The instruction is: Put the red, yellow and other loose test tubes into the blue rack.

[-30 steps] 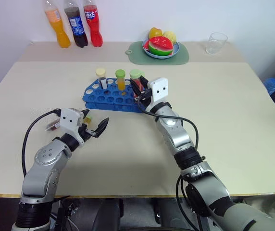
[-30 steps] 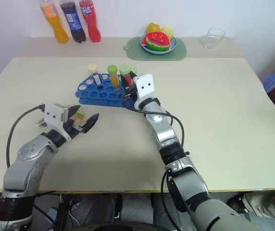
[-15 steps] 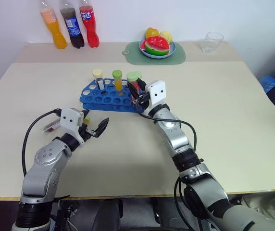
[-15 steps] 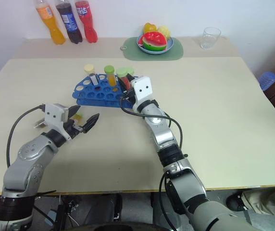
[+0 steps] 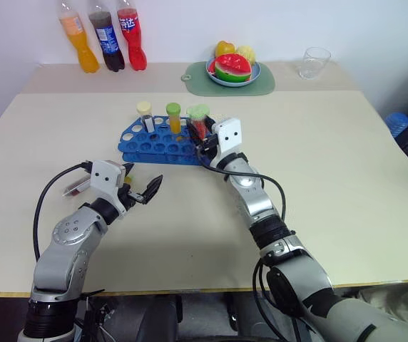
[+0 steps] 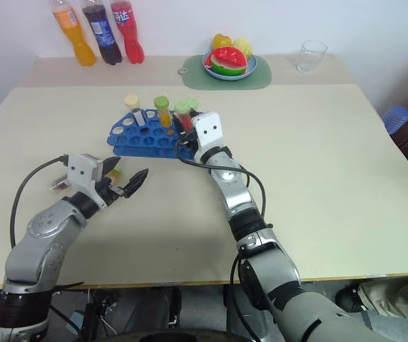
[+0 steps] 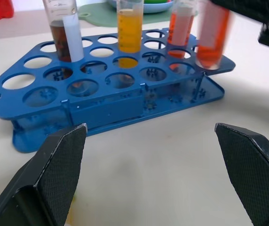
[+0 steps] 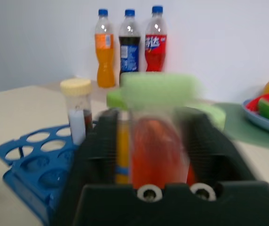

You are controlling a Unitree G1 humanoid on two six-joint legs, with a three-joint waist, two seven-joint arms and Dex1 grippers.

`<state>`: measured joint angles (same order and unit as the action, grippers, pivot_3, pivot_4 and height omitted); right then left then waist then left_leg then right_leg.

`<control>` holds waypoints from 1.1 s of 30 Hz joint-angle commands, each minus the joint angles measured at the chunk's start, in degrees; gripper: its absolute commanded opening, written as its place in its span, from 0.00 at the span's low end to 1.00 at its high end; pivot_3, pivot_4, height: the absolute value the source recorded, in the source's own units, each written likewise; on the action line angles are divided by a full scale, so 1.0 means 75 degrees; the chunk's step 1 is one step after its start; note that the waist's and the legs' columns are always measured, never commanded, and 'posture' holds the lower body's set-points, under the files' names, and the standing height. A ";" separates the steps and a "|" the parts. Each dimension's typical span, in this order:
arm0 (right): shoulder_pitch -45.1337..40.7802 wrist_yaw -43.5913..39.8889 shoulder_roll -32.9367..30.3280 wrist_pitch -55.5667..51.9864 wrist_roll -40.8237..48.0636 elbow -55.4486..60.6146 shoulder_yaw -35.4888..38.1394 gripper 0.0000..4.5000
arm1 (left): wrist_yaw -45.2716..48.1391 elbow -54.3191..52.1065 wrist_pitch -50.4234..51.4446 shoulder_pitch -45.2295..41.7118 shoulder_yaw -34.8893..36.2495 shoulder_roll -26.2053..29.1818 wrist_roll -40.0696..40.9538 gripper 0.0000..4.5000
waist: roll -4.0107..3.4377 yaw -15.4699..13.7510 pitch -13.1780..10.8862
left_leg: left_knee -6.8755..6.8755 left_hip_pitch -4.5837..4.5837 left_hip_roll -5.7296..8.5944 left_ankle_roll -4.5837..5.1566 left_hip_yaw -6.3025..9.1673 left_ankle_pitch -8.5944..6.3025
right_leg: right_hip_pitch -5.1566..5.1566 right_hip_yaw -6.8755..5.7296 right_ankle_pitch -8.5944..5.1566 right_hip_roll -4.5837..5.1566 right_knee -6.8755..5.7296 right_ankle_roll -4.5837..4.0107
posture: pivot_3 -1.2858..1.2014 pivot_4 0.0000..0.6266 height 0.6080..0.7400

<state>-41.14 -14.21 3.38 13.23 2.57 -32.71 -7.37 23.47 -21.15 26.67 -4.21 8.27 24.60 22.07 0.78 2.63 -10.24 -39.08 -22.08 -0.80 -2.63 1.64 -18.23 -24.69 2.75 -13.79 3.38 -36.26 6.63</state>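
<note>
Red tube being lowered into corner hole of blue rack; right pincer flanking it, grip unclear. Left pincer being held released, idle over table.

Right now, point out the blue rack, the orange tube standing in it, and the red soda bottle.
blue rack [image 5: 162, 148]: left eye view, front row of holes.
orange tube [image 7: 129, 30]: left wrist view, liquid-filled middle of the tube.
red soda bottle [image 5: 137, 38]: left eye view, labelled body.

Chinese characters can be made out on the red bottle; labels are borne by the three bottles at upper left, mostly unreadable.
</note>
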 commanded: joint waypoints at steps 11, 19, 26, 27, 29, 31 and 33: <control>0.0359 -0.0446 -0.0611 -0.0687 0.0262 0.2551 0.0303 1.00 | -0.0473 -0.0683 0.2390 -0.1114 0.0490 0.1196 0.0237 1.00 | 0.0000 -0.0011 -0.0001 | -0.0001 -0.0004 0.0002 0.0000 0.0008 0.0000 | 0.0000 -0.0003 0.0000 0.0001 -0.0001 0.0000 | 0.52 0.24 0.95; 0.0928 -0.2333 -0.2126 -0.1941 0.0964 0.4360 0.0128 1.00 | -0.0571 0.0231 0.8517 -0.4411 -0.0583 0.2705 0.0774 1.00 | 0.0001 0.0015 -0.0006 | 0.0001 -0.0003 0.0011 0.0002 0.0020 -0.0001 | 0.0009 -0.0011 -0.0001 -0.0005 0.0004 0.0003 | 0.52 0.24 0.95; 0.1833 -0.4812 -0.3921 -0.3682 0.2070 0.6508 -0.0611 1.00 | -0.0254 0.1313 0.8777 -0.5280 -0.1831 0.3423 0.1474 1.00 | -0.0003 0.0111 -0.0012 | 0.0010 -0.0002 0.0004 0.0002 0.0023 -0.0001 | 0.0004 -0.0008 -0.0003 -0.0012 0.0005 0.0002 | 0.52 0.24 0.95; 0.1967 -0.5024 -0.4151 -0.3854 0.2128 0.6744 -0.0694 1.00 | -0.0311 0.1377 0.8777 -0.5302 -0.1954 0.3428 0.1433 1.00 | -0.0002 0.0084 -0.0012 | 0.0007 -0.0003 0.0004 0.0002 0.0023 -0.0001 | 0.0004 -0.0008 -0.0003 -0.0012 0.0005 0.0002 | 0.52 0.24 0.95; 0.2134 -0.5221 -0.4434 -0.4277 0.2279 0.7035 -0.0777 1.00 | -0.0412 0.1561 0.8777 -0.5350 -0.2175 0.3427 0.1392 1.00 | -0.0001 0.0054 -0.0012 | 0.0000 -0.0002 0.0005 0.0001 0.0021 0.0000 | 0.0005 -0.0007 -0.0003 -0.0011 0.0003 0.0002 | 0.52 0.24 0.95; 0.2273 -0.5244 -0.4543 -0.4507 0.2325 0.7228 -0.0811 1.00 | -0.0528 0.1745 0.8777 -0.5283 -0.2202 0.3313 0.1374 1.00 | 0.0001 0.0008 -0.0013 | -0.0004 -0.0002 0.0005 0.0001 0.0019 0.0000 | 0.0005 -0.0006 -0.0003 -0.0012 0.0002 0.0002 | 0.52 0.24 0.95; 0.2343 -0.5206 -0.4556 -0.4603 0.2288 0.7333 -0.0830 1.00 | -0.0621 0.1884 0.8777 -0.5217 -0.2179 0.3189 0.1389 1.00 | 0.0002 -0.0030 -0.0012 | -0.0005 -0.0002 0.0005 0.0001 0.0020 0.0000 | 0.0005 -0.0006 -0.0003 -0.0013 0.0002 0.0002 | 0.52 0.24 0.95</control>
<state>-23.36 -53.25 -30.56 -21.03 18.94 19.64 -13.67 19.46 -6.95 92.03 -43.12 -8.51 48.59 32.69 0.79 2.40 -10.33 -39.11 -22.11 -0.76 -2.62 1.78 -18.23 -24.65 2.70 -13.81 3.28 -36.23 6.64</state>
